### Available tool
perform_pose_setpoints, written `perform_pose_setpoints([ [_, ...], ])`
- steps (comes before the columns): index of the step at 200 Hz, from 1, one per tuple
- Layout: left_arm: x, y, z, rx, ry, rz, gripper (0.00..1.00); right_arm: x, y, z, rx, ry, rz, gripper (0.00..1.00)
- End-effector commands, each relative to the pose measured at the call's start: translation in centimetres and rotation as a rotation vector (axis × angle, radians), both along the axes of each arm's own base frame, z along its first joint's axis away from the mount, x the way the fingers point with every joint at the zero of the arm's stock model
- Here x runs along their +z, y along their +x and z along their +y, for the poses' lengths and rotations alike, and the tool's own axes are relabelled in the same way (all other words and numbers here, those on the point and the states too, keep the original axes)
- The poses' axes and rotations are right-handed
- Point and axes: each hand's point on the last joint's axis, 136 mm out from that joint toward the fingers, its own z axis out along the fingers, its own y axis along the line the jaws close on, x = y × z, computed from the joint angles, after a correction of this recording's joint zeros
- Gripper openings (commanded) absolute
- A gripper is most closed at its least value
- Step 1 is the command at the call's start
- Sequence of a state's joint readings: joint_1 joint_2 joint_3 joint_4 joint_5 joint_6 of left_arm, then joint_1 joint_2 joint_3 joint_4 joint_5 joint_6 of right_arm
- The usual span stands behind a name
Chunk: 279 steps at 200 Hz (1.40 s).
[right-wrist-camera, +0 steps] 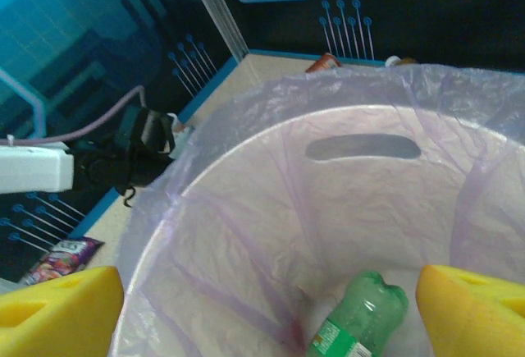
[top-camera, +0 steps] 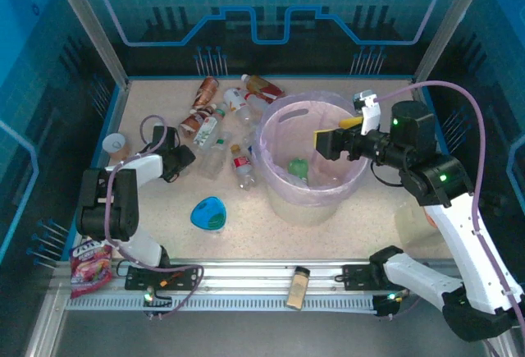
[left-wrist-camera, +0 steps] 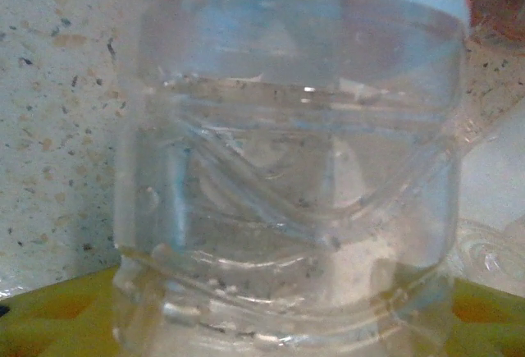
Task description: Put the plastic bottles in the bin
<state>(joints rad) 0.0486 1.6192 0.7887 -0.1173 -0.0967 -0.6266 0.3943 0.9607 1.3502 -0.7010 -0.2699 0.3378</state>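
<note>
a: bin (top-camera: 308,203)?
b: wide round tub, translucent pinkish, purple liner (right-wrist-camera: 246,127), right of centre on the table (top-camera: 246,238). one green bottle (right-wrist-camera: 361,320) lies inside.
a: other bottles (top-camera: 221,123)?
b: clear, scattered just left of it.
a: arms?
b: right gripper (top-camera: 336,133) hovers over the bin, jaws spread, empty. left gripper (top-camera: 187,160) low, a clear bottle (left-wrist-camera: 287,193) between its pads; cannot tell if gripped.

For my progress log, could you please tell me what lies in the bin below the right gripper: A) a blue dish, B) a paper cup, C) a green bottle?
C: the right wrist view shows a green bottle lying on the floor of the bin, below the open right gripper.
</note>
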Motion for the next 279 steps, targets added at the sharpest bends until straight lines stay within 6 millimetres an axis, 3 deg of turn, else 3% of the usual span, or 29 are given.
perform_pose_setpoints([
  [1,1.6,-0.4,-0.3,-0.019,-0.009,-0.035,0.66,1.1,0.1,0.1,0.006,0.053,-0.009,0.93],
  [21,4.4,-0.6,-0.5,-0.039,-0.003,-0.093,0.63,1.3,0.4,0.0,-0.003,0.046,-0.006,0.93],
  [48,10.1,-1.3,-2.1,-0.087,-0.048,-0.231,0.56,2.0,1.2,0.6,0.014,0.047,0.007,0.91],
  [77,17.1,-2.9,-7.0,-0.249,-0.064,-0.384,0.49,3.1,2.4,2.7,0.092,0.086,0.024,0.9],
  [107,23.8,-4.6,-13.5,-0.465,-0.138,-0.553,0.46,4.3,4.3,4.8,0.12,0.107,0.012,0.91],
  [150,31.1,-7.6,-20.9,-0.732,-0.255,-0.767,0.45,4.9,6.6,8.7,0.188,0.14,0.046,0.97],
  [180,32.7,-9.1,-24.7,-0.874,-0.299,-0.807,0.45,5.4,7.3,12.0,0.28,0.195,0.059,1.0],
  [212,33.5,-10.1,-27.3,-0.974,-0.318,-0.835,0.45,4.6,9.3,13.5,0.28,0.219,0.11,1.0],
  [239,33.7,-10.3,-28.1,-1.002,-0.323,-0.837,0.45,4.2,9.7,14.8,0.328,0.262,0.144,0.97],
  [279,33.8,-10.3,-28.1,-1.003,-0.315,-0.845,0.45,3.9,10.0,15.2,0.336,0.276,0.154,0.79],
])
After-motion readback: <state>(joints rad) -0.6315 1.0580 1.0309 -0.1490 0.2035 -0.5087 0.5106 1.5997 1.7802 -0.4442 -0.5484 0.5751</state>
